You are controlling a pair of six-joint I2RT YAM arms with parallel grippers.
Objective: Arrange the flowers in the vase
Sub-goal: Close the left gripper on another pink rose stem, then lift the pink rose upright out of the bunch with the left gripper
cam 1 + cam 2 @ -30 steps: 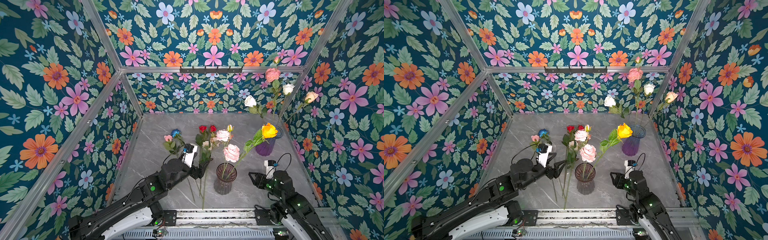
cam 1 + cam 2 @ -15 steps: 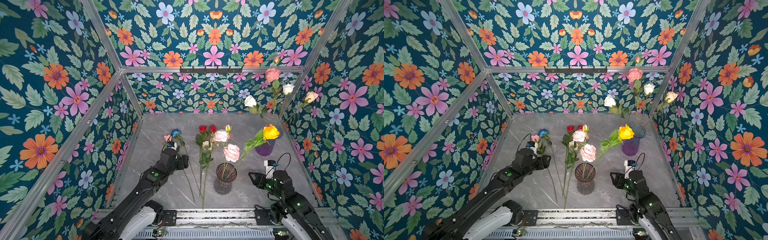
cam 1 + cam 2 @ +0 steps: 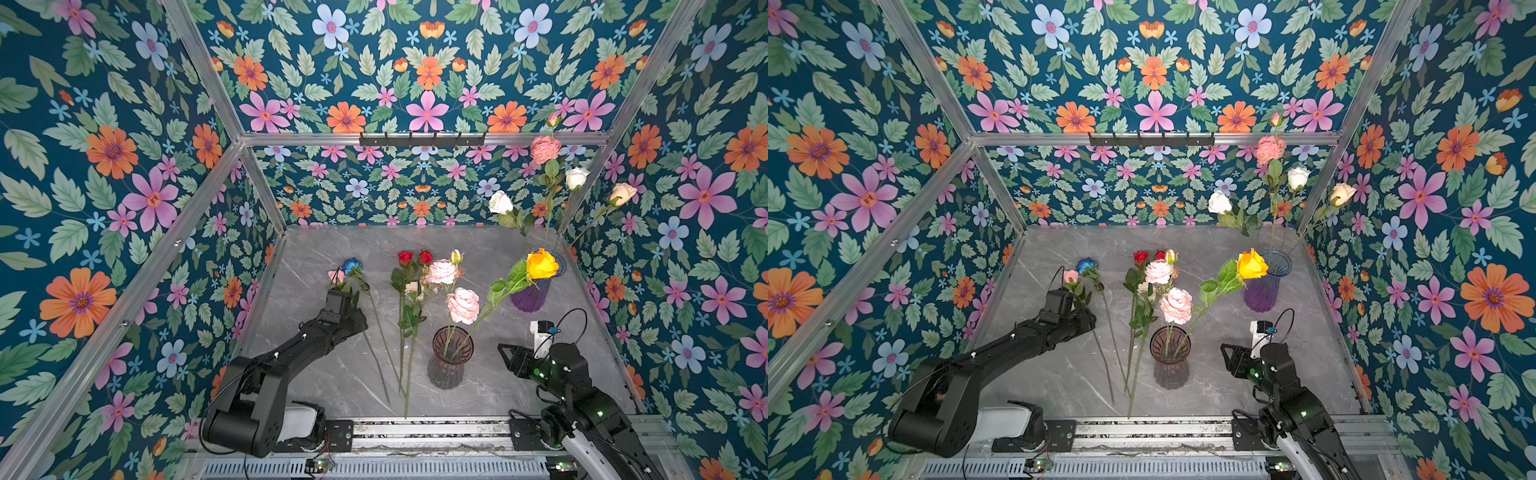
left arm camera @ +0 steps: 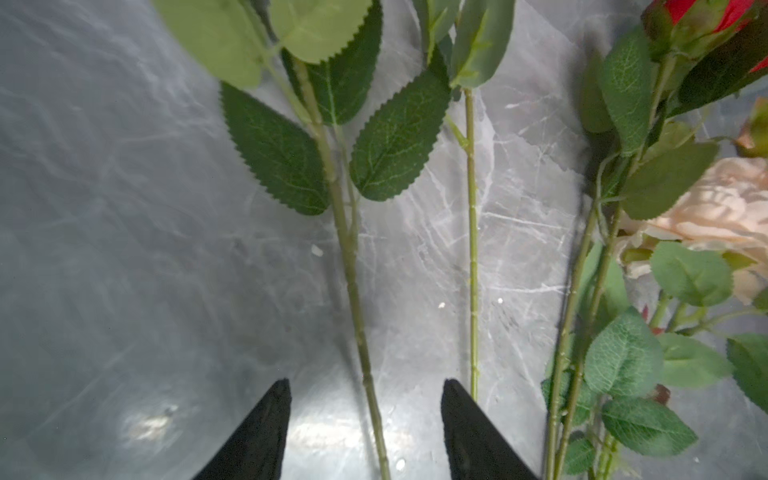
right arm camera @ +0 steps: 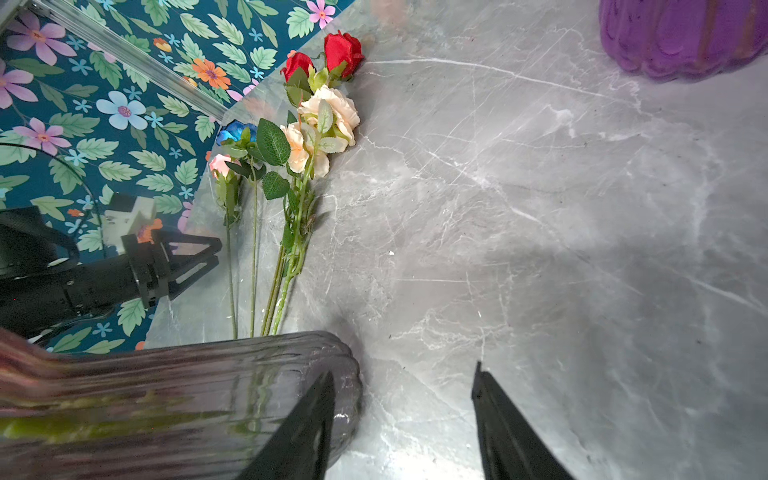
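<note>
Was at the pick-up step, with part of the task done. Counted two stems already standing in the dark glass vase [image 3: 446,374]: a pale pink rose [image 3: 462,305] and a yellow rose [image 3: 541,264]. Saw several more standing in the purple vase [image 3: 528,296] near the back right corner. Found the other flowers [image 3: 399,279] lying on the grey table [image 3: 486,249], left of the dark glass vase, heads toward the back wall: a blue rose [image 3: 352,264], a small pink bud [image 3: 336,275], two red roses [image 3: 405,257] and a pink peony [image 3: 441,271].

Found the left gripper [image 4: 365,388] low over these stems, jaws partly apart and set on both sides of one green stem [image 4: 353,282], seemingly that of the small pink bud. Gripped nothing yet, so far as visible in the wrist view. Noted a second thin stem [image 4: 471,232] just beside the outer side of one finger.

Found the right gripper [image 5: 403,374] hovering just beside the dark glass vase, jaws apart and empty.

Judged the next move so: to close on the one stem only, without catching the neighbour, then to lift, to turn the cut end downward and to guide it into the narrow mouth of the dark glass vase.
</note>
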